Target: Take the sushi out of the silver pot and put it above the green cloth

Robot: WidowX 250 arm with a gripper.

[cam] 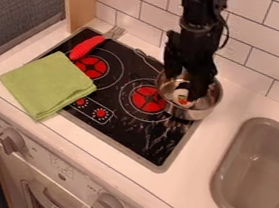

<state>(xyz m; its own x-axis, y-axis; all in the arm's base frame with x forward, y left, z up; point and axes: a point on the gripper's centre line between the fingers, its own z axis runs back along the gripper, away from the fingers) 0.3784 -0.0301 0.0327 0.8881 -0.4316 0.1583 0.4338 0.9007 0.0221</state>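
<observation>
Bench (208, 153): white top, crossing the frame on a slant. Sink (229, 167) set into it at lower right. Black stove top (139, 141) with red burner marks occupies the centre.

Arm (202, 15): enters at the top edge, right of centre, and hangs almost straight down in front of the tiled wall (274, 48). Gripper (183, 87) points downward, its lower end inside the silver pot. Jaws stand apart, one toward the left side of the pot and one toward the right, with a gap visible between them; nothing is clamped. Whether either touches the pot cannot be told.

Green cloth (47, 85): folded, flat, at left, partly on the stove top and partly on the bench.

Silver pot (187, 115): upright, right of centre, at the right edge of the stove top.

Fork (88, 46): red handle, upper left, tines toward the wall, handle end near the cloth.

Sushi (182, 98): inside the pot, low, just beside the right-hand jaw; contact cannot be told.
</observation>
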